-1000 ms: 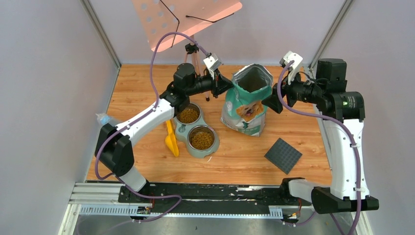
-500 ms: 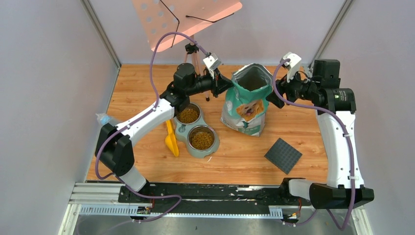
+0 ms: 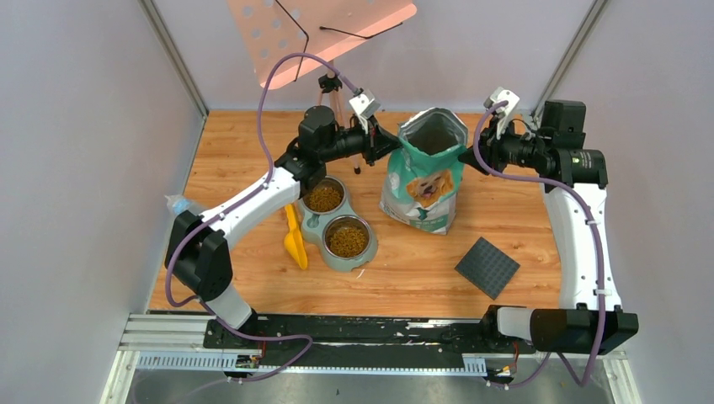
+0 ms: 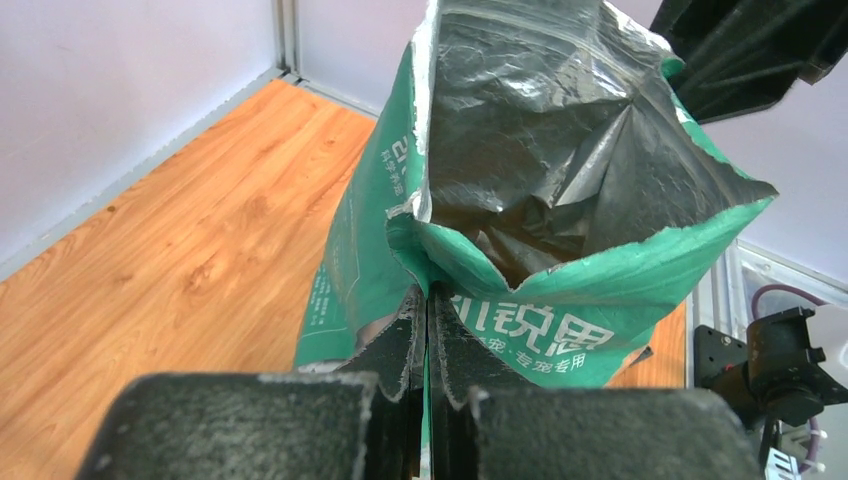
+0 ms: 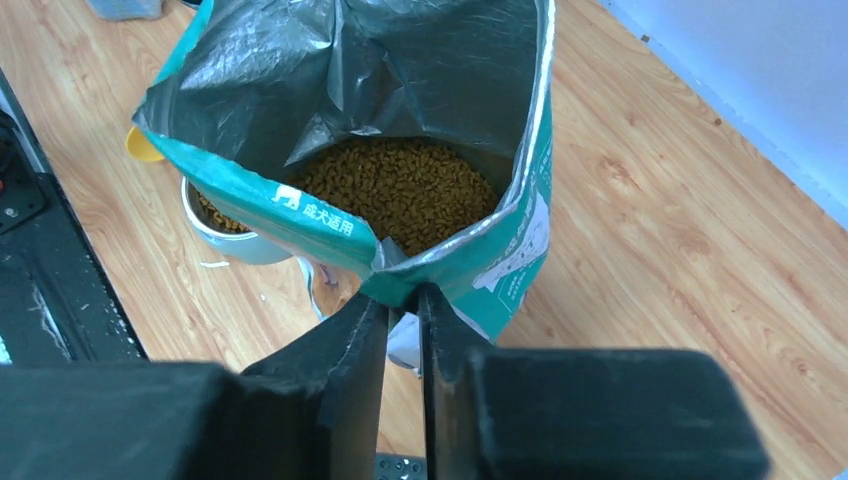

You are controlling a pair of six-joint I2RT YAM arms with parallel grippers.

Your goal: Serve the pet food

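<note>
A teal-green bag point(image 3: 425, 181) stands upright and open on the wooden floor. Brown pet food point(image 5: 400, 190) fills its lower part. More pet food lies in the two bowls point(image 3: 323, 198) of a grey double feeder point(image 3: 316, 225). My left gripper point(image 3: 394, 145) is shut on the bag's left top edge, with the green rim pinched between its fingertips point(image 4: 428, 300). At the bag's right top corner my right gripper point(image 3: 466, 160) has its tips nearly closed on the rim fold point(image 5: 403, 300). A yellow scoop point(image 3: 295, 240) lies left of the feeder.
A black square mat point(image 3: 487, 267) lies on the floor at front right. A pink perforated panel point(image 3: 320, 29) on a tripod stands behind the left arm. A small plastic bottle point(image 3: 181, 204) sits by the left wall. Grey walls close in both sides.
My right gripper moved slightly down and sideways at the bag's top right corner and has nearly closed on the rim. The left gripper kept its grip; the bag stayed upright.
</note>
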